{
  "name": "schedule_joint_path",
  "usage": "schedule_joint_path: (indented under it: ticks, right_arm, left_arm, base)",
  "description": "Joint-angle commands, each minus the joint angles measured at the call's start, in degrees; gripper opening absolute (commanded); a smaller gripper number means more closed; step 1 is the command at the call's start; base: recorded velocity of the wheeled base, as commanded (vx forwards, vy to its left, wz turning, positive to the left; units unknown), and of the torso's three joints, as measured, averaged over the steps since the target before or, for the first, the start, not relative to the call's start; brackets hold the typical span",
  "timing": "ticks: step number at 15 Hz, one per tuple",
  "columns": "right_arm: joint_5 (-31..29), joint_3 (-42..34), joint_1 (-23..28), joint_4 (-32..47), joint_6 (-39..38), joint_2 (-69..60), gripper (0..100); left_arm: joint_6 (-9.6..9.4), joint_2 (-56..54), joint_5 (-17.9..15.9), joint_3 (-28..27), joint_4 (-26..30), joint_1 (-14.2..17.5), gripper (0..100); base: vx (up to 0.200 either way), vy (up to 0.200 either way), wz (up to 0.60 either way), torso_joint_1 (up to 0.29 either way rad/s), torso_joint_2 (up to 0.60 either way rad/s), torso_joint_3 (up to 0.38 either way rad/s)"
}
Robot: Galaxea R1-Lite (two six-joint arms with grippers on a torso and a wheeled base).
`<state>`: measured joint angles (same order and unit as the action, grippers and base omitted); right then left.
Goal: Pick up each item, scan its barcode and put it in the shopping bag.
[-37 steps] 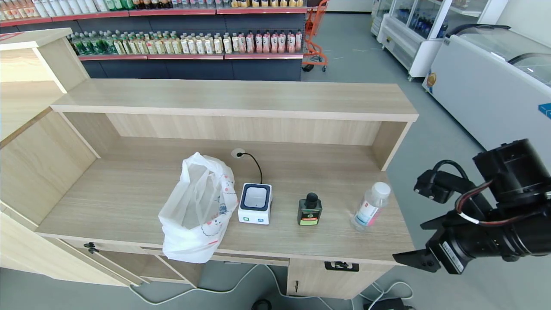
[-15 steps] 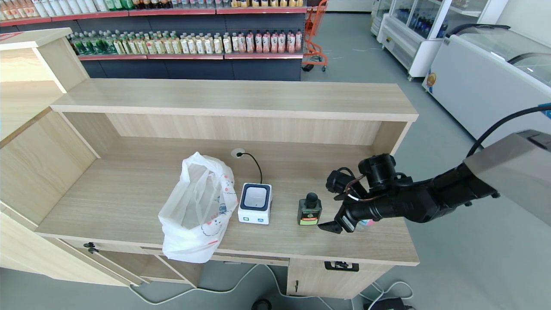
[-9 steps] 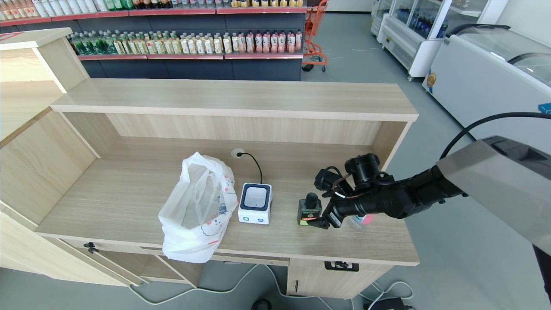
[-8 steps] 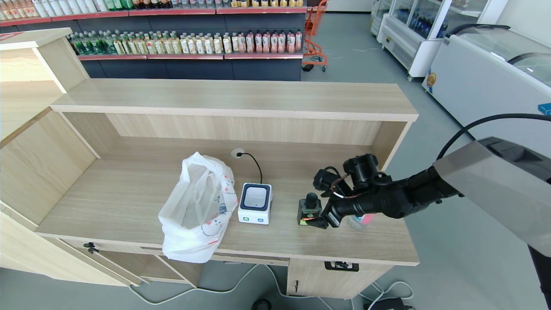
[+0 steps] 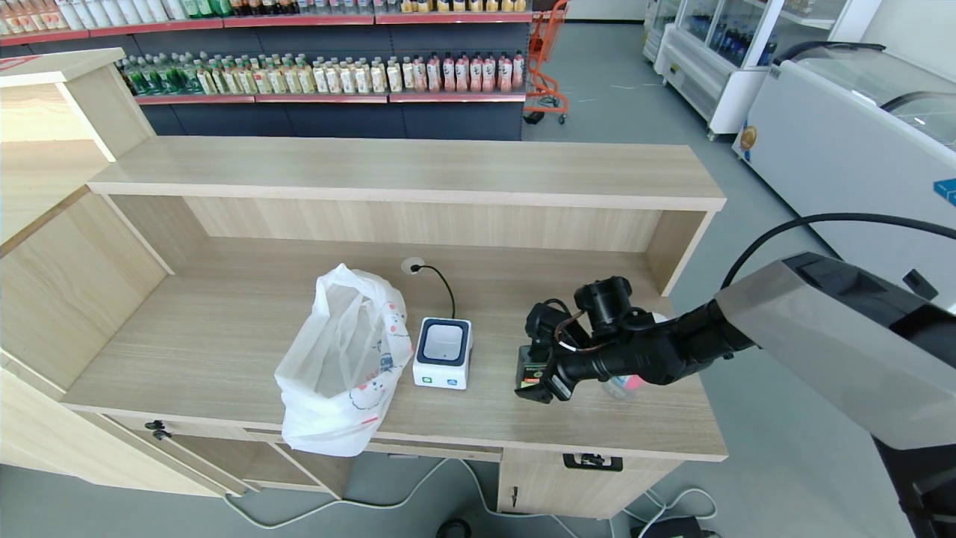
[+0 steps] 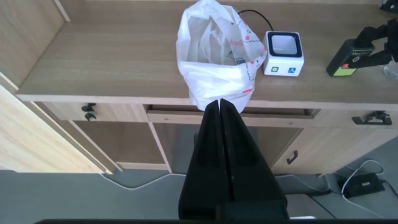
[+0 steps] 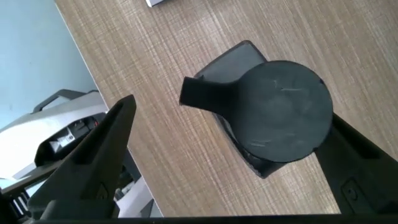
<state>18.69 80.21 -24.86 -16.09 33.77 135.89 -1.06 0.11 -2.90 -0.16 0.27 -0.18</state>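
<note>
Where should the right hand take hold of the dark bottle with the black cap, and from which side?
Grip the flat-sided body below the black cap, coming down from above. The dark bottle stands upright on the counter, and the open right hand has one finger on each side of it.

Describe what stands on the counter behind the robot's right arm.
A clear bottle: only its base and a bit of pink label show under the right arm; most of the rest is covered.
</note>
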Motion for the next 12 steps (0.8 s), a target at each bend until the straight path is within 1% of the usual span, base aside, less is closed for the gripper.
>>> schedule_joint_path:
  ticks: [1,6,9,12]
  right_arm:
    - [-0.1,1.5,-0.2,-0.3,0.1,1.1,0]
    - [-0.1,1.6,-0.1,-0.3,0.2,1.7,0]
    - [-0.2,-0.3,-0.2,-0.4,1.7,1.1,0]
    - [-0.2,-4.0,0.2,-0.5,3.9,-0.6,0]
  left_arm:
    - [0.01,0.0,-0.1,0.0,0.0,0.0,0]
    - [0.01,0.0,0.0,0.1,0.0,0.0,0]
    - [0.01,0.0,0.0,0.0,0.0,0.0,0]
    - [0.01,0.0,0.0,0.0,0.0,0.0,0]
  base:
    - [0.0,0.0,0.0,0.0,0.0,0.0]
    - [0.0,0.0,0.0,0.0,0.0,0.0]
    - [0.0,0.0,0.0,0.0,0.0,0.0]
    - [0.0,0.0,0.0,0.0,0.0,0.0]
